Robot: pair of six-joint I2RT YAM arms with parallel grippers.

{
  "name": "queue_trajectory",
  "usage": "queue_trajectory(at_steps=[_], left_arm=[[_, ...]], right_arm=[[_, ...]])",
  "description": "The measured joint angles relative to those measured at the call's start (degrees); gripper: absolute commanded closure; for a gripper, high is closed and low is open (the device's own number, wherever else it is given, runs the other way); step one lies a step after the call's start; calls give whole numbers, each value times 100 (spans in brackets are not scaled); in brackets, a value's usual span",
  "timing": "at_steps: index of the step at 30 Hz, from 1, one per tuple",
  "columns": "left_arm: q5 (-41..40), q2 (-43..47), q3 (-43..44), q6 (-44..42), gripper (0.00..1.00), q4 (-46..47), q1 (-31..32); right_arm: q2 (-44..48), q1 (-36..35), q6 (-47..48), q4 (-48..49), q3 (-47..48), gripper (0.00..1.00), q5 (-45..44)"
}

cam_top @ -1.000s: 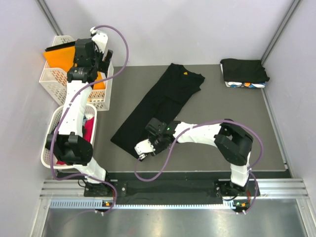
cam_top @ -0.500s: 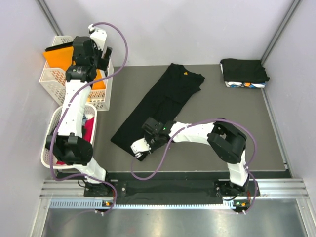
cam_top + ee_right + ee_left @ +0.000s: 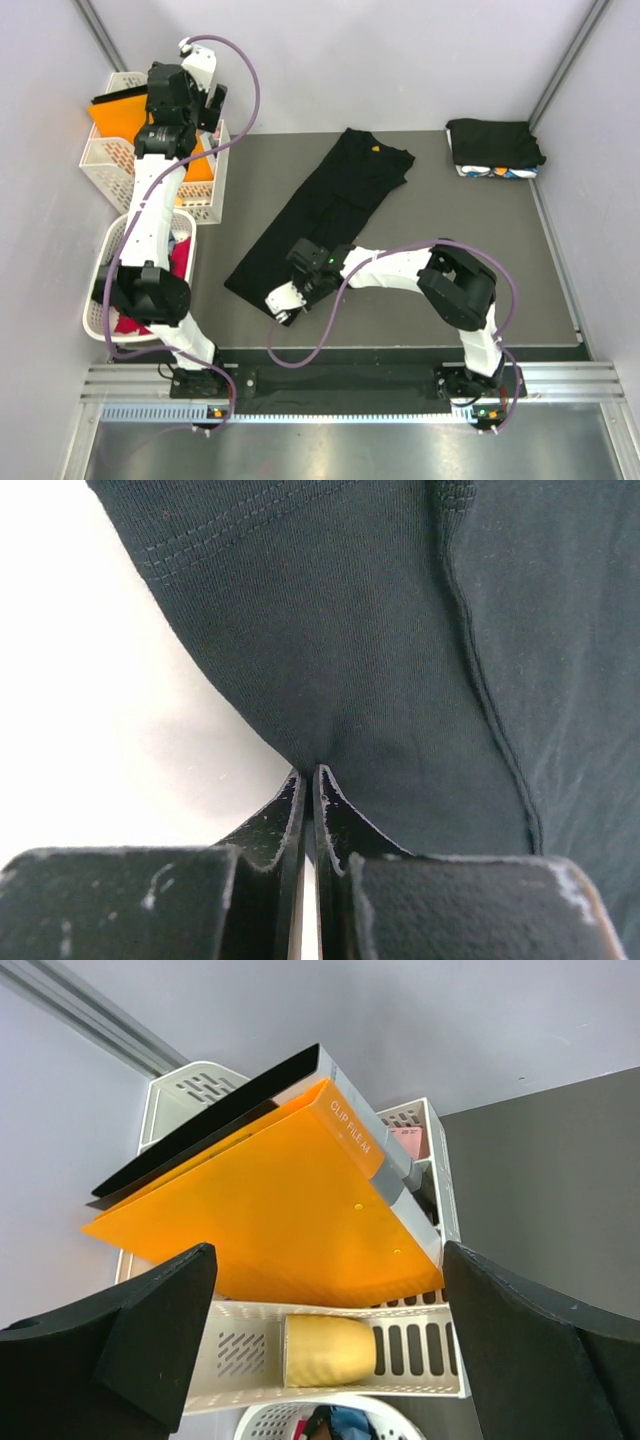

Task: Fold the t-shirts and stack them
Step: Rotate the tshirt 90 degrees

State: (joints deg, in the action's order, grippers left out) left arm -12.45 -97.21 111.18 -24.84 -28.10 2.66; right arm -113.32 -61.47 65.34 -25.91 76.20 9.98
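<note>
Our right hand [image 3: 283, 305] is clamped shut on the near hem of a black t-shirt [image 3: 330, 205], which lies flat on the worktop [image 3: 450, 250] from 7 o'clock to 1 o'clock. Our left hand [image 3: 213, 103], fingers spread wide, hovers over an orange folder [image 3: 280, 1220] in a white basket [image 3: 105, 158] at 10 o'clock. We see folded shirts [image 3: 495, 145] stacked at 2 o'clock.

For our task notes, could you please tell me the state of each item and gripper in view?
Black t-shirt: folded into a long strip, flat on the table.
Right gripper: shut on the black t-shirt's near corner.
Left gripper: open, empty, above the orange clip file.
Orange clip file: lying across the white lattice basket.
Folded t-shirts: stacked at the far right corner.
</note>
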Motion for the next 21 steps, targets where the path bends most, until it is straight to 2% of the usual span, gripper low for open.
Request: queue_trajectory(at_steps=[13,21], left_arm=[[203,-511,621,98,1,-4,0],[328,-774,1088,190,1,-22,2]], right_arm=[[730,341,109,-1432,-612,100,260],[1355,656,46,-1720,-1364,100,358]])
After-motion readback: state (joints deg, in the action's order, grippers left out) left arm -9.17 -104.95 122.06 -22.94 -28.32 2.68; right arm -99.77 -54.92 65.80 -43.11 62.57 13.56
